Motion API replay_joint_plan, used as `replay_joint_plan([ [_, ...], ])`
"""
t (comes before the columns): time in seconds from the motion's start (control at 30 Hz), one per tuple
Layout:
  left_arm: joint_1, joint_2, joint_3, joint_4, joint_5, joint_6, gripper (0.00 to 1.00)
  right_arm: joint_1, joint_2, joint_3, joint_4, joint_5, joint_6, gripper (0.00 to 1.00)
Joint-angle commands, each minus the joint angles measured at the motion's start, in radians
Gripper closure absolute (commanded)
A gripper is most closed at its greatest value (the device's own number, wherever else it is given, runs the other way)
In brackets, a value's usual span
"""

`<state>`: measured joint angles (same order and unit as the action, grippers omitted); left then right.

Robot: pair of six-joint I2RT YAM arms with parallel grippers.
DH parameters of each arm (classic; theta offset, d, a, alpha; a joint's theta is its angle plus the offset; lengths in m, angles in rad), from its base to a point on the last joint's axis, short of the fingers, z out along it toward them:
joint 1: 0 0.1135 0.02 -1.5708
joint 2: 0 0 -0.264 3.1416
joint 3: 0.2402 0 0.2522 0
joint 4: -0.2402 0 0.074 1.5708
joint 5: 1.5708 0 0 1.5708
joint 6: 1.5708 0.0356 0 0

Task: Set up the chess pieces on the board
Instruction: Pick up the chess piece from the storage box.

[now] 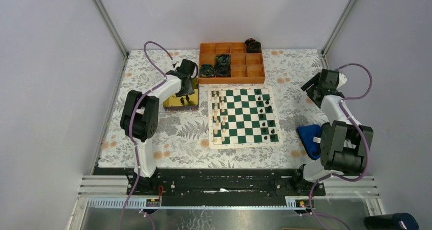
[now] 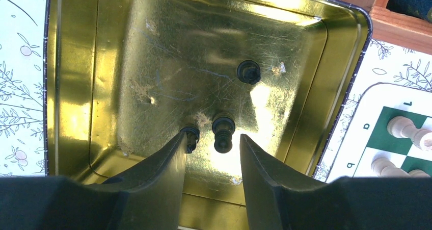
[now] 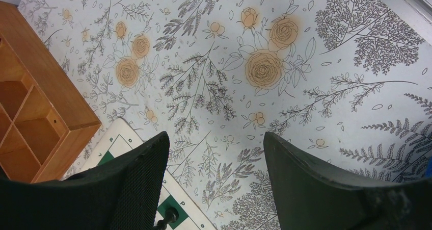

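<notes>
Board (image 1: 245,117) lies mid-worktop, yellow tin (image 2: 153,61) toward the left edge under the spread left gripper (image 2: 214,135), right gripper (image 3: 214,138) spread by the right edge, chess pieces (image 1: 219,115) lining the board's sides, three black pieces (image 2: 248,72) in the tin.

Orange tray (image 1: 232,80) at far side of floral tablecloth (image 1: 173,133); cable rolls (image 1: 222,64) inside tray; yellow tin (image 1: 174,103) near-left of tray; blue cloth (image 1: 307,137) near-right.
</notes>
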<state>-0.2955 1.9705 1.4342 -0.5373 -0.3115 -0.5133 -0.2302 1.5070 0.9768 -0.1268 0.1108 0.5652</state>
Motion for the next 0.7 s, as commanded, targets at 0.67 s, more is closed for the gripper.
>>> replay_joint_plan([
  [0.67,0.008,0.029,0.027,0.034,0.016,0.021,0.69,-0.004,-0.021,0.003,0.033,-0.002,-0.007,0.25],
])
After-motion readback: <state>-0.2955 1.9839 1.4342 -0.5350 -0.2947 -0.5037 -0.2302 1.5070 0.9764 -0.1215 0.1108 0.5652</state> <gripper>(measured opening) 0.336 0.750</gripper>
